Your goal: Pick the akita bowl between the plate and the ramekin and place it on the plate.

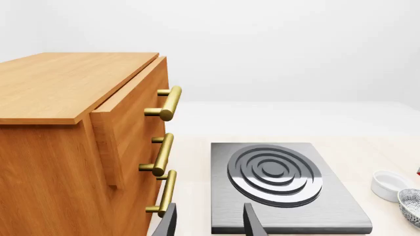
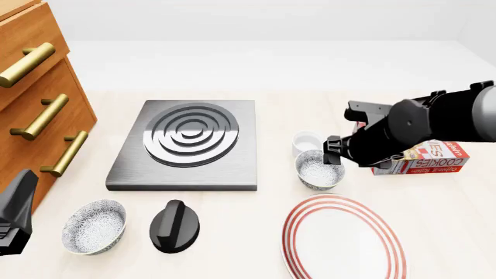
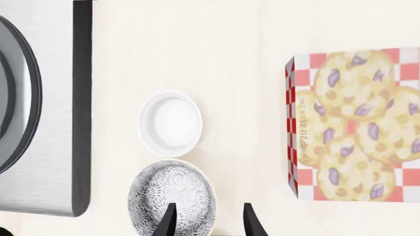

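Observation:
The akita bowl (image 2: 317,170) (image 3: 172,196), speckled grey inside, stands between the small white ramekin (image 2: 307,141) (image 3: 170,123) and the red-ringed plate (image 2: 343,238). My right gripper (image 2: 335,152) (image 3: 208,221) hovers open over the bowl's rim on the side toward the cookie box. One finger (image 3: 167,221) is over the bowl's inside and the other is outside the rim. Nothing is held. My left gripper (image 1: 208,223) is open and empty, low at the front left (image 2: 15,212) beside the cabinet. The bowl's edge (image 1: 412,204) and the ramekin (image 1: 390,184) also show in the left wrist view.
A wooden drawer cabinet (image 2: 35,110) with brass handles fills the left. A grey stove plate (image 2: 188,142) lies mid-table. A look-alike bowl (image 2: 94,226) and a black knob-shaped object (image 2: 174,225) sit at the front left. A cookie box (image 2: 422,158) lies right of the ramekin.

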